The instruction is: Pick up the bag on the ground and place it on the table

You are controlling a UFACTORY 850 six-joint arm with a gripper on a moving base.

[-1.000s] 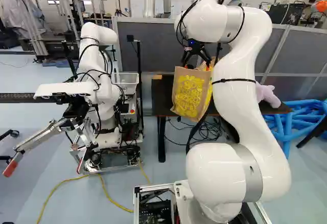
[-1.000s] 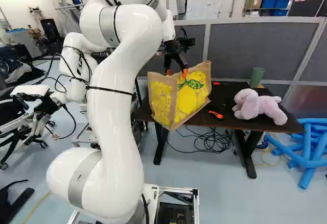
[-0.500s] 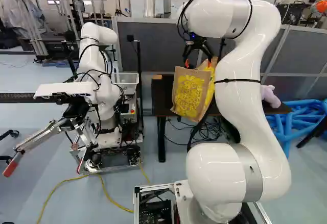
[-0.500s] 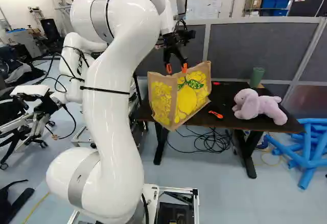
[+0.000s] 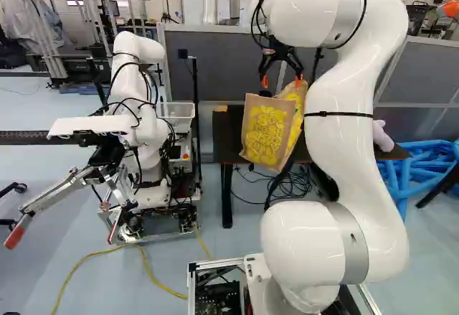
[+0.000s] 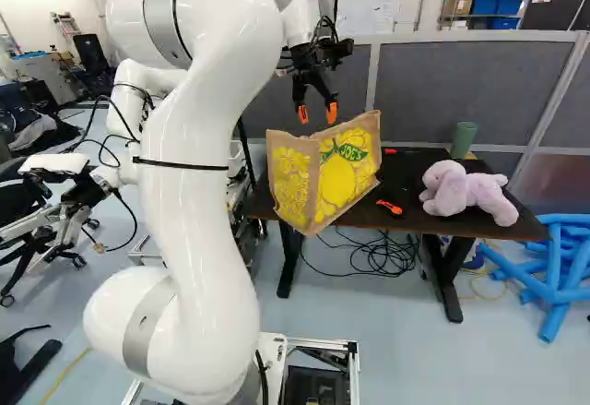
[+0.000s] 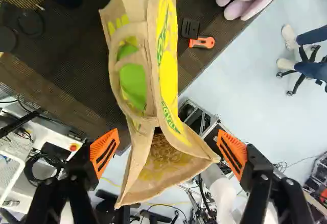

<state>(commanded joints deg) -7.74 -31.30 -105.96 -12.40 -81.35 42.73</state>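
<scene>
Just above the lemon-print shopping bag (image 6: 332, 179), gripper (image 6: 317, 113): released, its two fingers wide apart and holding nothing.
Dark table (image 6: 410, 184): bears the bag, whose near side seems to reach past the edge; how firmly it sits, I cannot tell.
Handle loop (image 7: 113, 76): the likely snag, so back off slowly towards 12 o'clock in the right base view, fingers kept spread, no sideways sweep.
Plush rabbit (image 6: 468, 193): at 3 o'clock from the bag there, safely apart.
Placing: looks done, leaving only a clean retreat.
</scene>
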